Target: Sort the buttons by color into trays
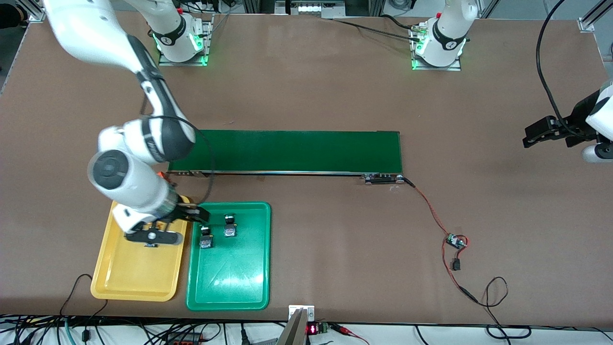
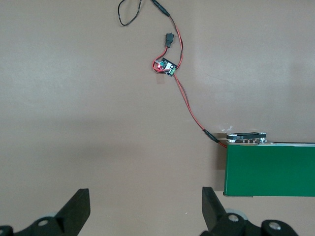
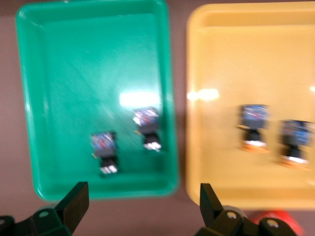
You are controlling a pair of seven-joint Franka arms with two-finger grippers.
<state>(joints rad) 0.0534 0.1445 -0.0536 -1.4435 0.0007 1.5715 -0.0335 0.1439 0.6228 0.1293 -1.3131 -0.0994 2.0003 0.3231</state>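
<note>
The right arm partly hid the yellow tray point(image 1: 136, 278): its wrist and the right gripper point(image 1: 152, 235) hung over the tray's end nearest the green belt point(image 1: 297, 152), fingers spread wide and holding nothing. From the front only a dark scrap of one button showed under the gripper. The right wrist view filled that in, though blurred: two buttons point(image 3: 254, 126) point(image 3: 295, 141) lay on their sides in the yellow tray point(image 3: 246, 73), close together, their cap colour too smeared to make out. Beside it, the green tray point(image 1: 229, 278) held two more buttons point(image 1: 230, 225) point(image 1: 206, 237), just apart from each other, in the half nearer the belt; the same pair point(image 3: 146, 127) point(image 3: 104, 152) showed in the wrist picture, caps again hard to read. The two trays sat side by side, nearly touching.

At the table's other end the left gripper point(image 1: 531, 136) waited in the air over bare table, open and empty, its arm cut off by the picture's edge. Its own camera showed both finger tips point(image 2: 78, 206), the belt's end point(image 2: 270, 169) and a small circuit board point(image 2: 166, 65) on red wire.
</note>
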